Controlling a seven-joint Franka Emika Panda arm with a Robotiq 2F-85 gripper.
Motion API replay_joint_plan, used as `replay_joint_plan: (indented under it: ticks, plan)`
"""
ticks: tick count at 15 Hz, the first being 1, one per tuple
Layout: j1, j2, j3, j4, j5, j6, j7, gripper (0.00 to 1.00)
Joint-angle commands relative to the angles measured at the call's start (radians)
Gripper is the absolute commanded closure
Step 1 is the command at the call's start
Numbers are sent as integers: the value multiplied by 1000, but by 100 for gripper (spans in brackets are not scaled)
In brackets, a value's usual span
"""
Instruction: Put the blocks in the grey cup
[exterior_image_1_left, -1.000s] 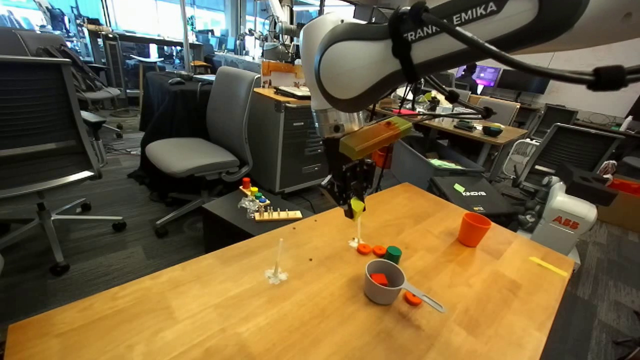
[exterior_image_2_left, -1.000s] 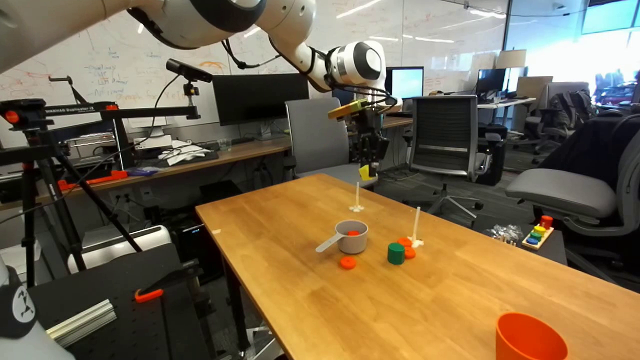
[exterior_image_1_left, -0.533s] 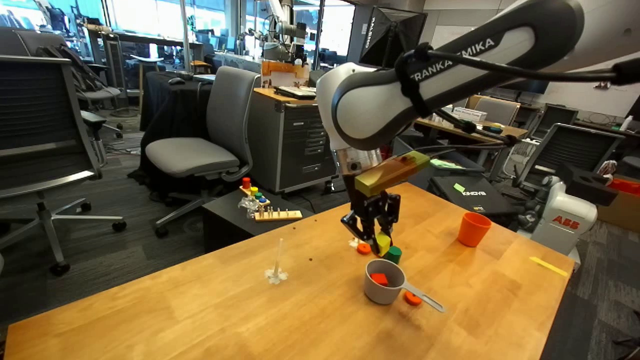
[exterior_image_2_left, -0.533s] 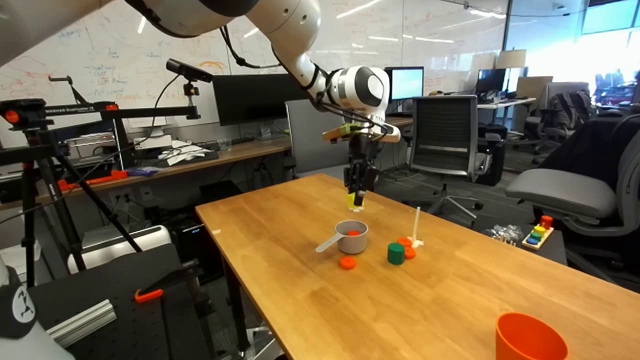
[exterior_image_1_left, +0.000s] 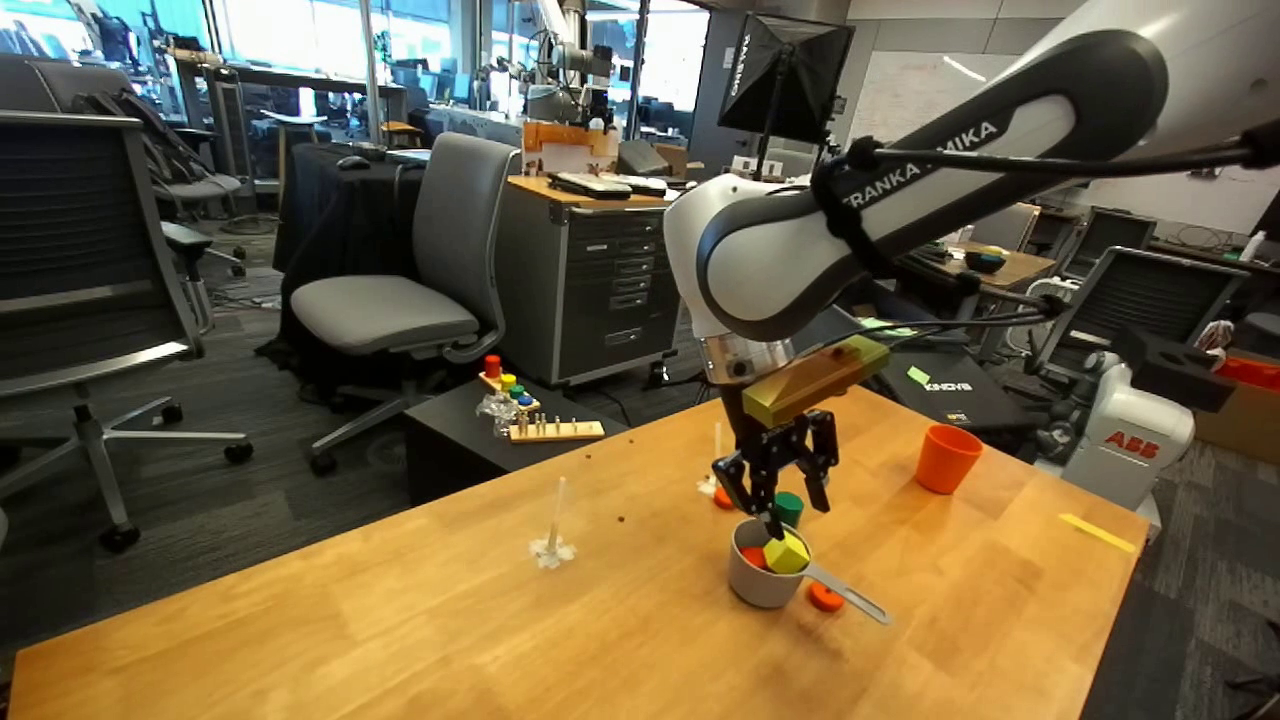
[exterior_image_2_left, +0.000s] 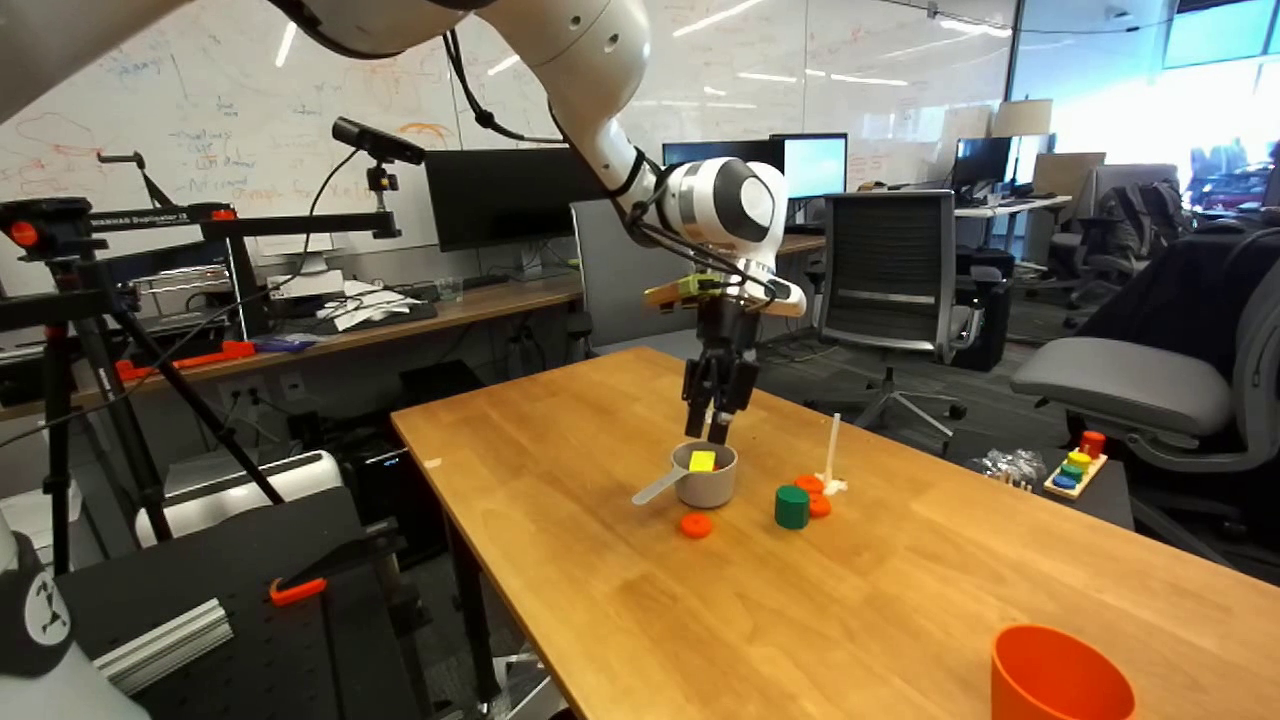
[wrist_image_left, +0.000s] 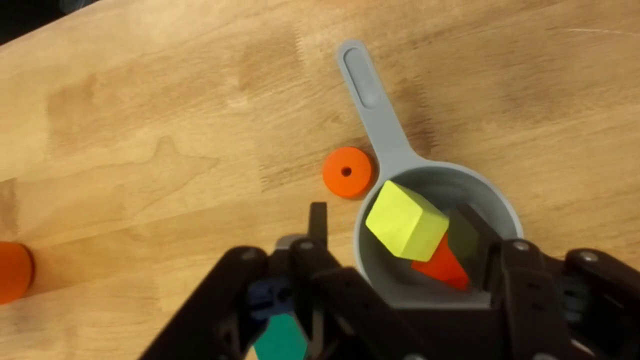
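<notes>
Yellow block (wrist_image_left: 406, 222) now joins the red one (wrist_image_left: 444, 267) in the grey cup (exterior_image_1_left: 755, 587), gripper (exterior_image_1_left: 797, 515) wide, green block (wrist_image_left: 281, 339) remaining at wrist-view bottom.

The faceted yellow block (wrist_image_left: 406, 223), angular red block (wrist_image_left: 444, 266) and round grey cup (exterior_image_1_left: 760, 588) were plain, the wooden table (exterior_image_1_left: 600, 620) brown-grained.

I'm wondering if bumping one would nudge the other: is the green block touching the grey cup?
Apart. In an exterior view, a strip of wooden table shows plainly between the green block and the grey cup.
</notes>
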Motion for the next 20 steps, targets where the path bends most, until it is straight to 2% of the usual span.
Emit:
replay_joint_plan:
  ticks: [1,3,6,9,15,20]
  plan:
    - [13,-40,-6,-54,-52,32,-24,4]
    - [20,-52,-15,-51,-108,53,-47,0]
    - [37,-81,-45,-35,-204,88,-28,0]
    - [24,-84,-56,-11,-256,106,-27,0]
    - [-69,-49,-43,-3,-179,247,-31,0]
    - [-119,6,-22,11,-95,279,-84,0]
